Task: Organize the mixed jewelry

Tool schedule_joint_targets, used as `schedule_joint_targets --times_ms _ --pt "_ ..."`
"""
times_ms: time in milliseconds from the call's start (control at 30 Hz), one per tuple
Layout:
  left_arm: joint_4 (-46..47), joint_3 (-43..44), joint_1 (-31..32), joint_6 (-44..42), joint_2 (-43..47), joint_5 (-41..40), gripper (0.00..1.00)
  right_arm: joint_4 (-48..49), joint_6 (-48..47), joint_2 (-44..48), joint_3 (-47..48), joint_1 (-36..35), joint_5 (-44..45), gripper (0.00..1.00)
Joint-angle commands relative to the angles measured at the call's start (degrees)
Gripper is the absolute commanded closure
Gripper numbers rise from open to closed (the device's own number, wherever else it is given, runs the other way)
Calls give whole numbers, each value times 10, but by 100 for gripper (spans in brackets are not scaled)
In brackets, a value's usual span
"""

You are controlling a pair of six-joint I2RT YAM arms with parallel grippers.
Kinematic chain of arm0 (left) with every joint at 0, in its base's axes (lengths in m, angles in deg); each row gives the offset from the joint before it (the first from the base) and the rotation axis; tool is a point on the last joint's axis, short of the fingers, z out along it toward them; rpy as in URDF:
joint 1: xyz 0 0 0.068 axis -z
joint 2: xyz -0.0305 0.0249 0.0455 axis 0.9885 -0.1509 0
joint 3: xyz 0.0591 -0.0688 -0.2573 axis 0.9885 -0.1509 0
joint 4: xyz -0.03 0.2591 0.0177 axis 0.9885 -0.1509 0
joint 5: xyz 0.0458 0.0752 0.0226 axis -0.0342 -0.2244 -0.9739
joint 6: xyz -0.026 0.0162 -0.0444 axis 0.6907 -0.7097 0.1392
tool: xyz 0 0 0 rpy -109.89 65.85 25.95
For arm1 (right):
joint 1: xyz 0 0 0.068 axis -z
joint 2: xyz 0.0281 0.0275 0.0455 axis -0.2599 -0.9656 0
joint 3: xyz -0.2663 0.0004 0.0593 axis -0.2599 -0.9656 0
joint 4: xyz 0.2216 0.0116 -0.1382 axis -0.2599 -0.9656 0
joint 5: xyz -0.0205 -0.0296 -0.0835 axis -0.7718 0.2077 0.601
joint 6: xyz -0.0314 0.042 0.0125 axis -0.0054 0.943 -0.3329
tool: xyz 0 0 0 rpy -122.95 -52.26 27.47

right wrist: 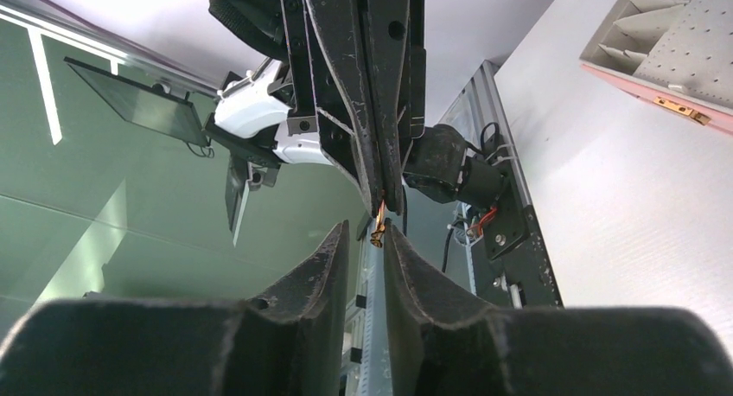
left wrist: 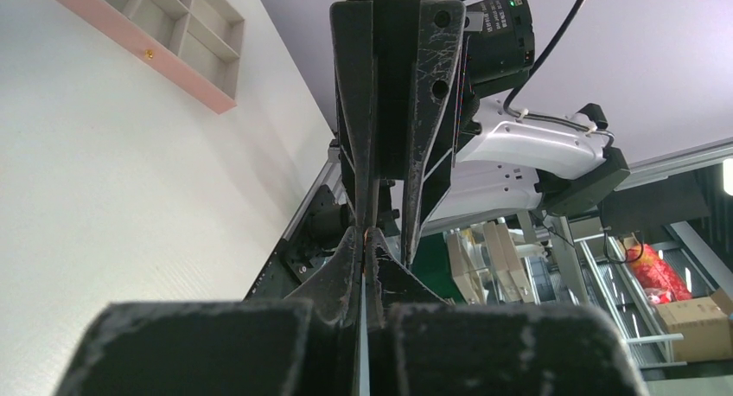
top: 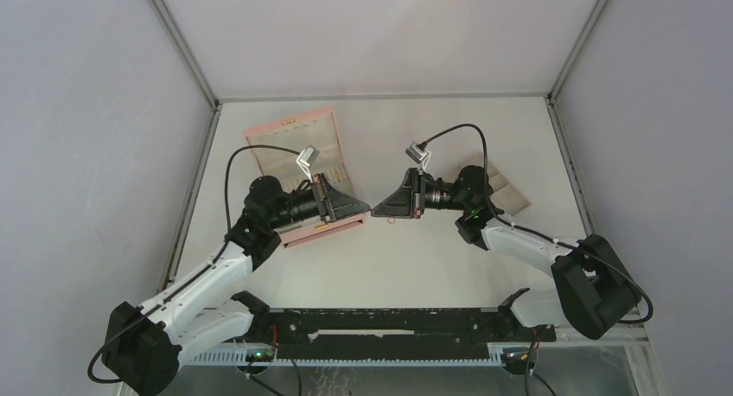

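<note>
My two grippers meet tip to tip above the middle of the table. My left gripper [top: 366, 210] [left wrist: 367, 234] is shut on a tiny orange-copper ring [right wrist: 379, 229], which shows as an orange glint at its tips in the left wrist view [left wrist: 372, 233]. My right gripper [top: 378, 212] [right wrist: 366, 232] is open by a narrow gap, and the ring hangs between its fingertips [right wrist: 391, 233], closer to this right one. A small orange speck, perhaps another ring [top: 392, 220], lies on the table below the right gripper. The other rings are not visible.
A pink box [top: 294, 137] with beige compartments lies open at the back left behind the left arm; it also shows in the right wrist view [left wrist: 173, 59] [right wrist: 683, 111]. A beige tray [top: 512, 193] lies behind the right arm. The arm base rail [top: 389, 331] runs along the near edge.
</note>
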Motion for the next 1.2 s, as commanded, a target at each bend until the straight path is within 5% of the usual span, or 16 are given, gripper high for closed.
schedule_joint_targets --times_ms 0,133,233,300,433,567,667,800,1000,1167 --pt "25 -2 -3 -1 14 0 100 38 3 1 1 -3 5 74" --pt "25 -3 -3 -2 14 -1 100 38 4 -2 1 -4 7 84" --pt "26 -4 -4 -2 14 0 100 34 3 -3 1 -4 12 100" --pt "21 0 -3 -7 16 0 100 21 -2 -1 1 -4 20 100" --pt "-115 42 -5 -62 28 -37 46 -76 -54 21 10 -7 61 100" --pt "-278 95 -31 -139 54 -79 9 -289 -168 61 54 -20 163 100" --pt "-397 132 -70 -187 85 -121 8 -488 -256 61 139 -52 292 100" --pt "-577 193 -142 -226 138 -292 9 -706 -335 -14 291 -119 461 100" --pt "-730 257 -165 -184 216 -568 9 -837 -374 -201 499 -174 593 100" --pt "-748 259 -165 -169 279 -643 8 -915 -418 -350 690 -204 656 100"
